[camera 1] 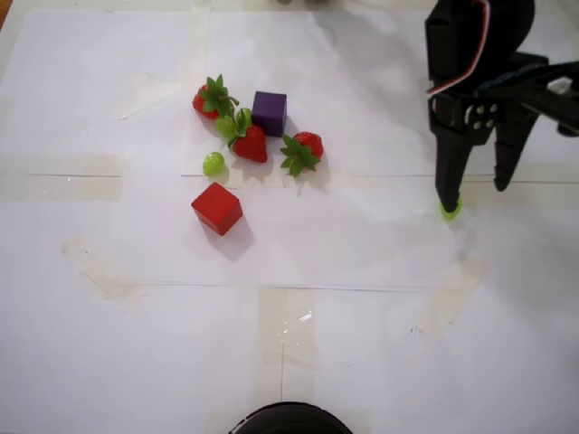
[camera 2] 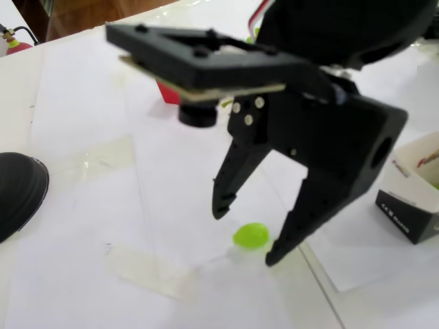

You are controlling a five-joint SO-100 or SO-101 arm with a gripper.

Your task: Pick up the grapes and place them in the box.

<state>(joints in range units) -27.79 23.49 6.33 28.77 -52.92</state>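
One grape lies on the white paper, between the spread fingertips of my open gripper in the fixed view. In the overhead view the same grape peeks out from under the left fingertip of the gripper; nothing is held. Two more grapes sit at the left among the strawberries. The box stands at the right edge of the fixed view, white with a black base; in the overhead view the arm hides it.
Red strawberries, a purple cube and a red cube cluster left of centre. A black round object sits at the table's near edge. Taped paper sheets cover the table.
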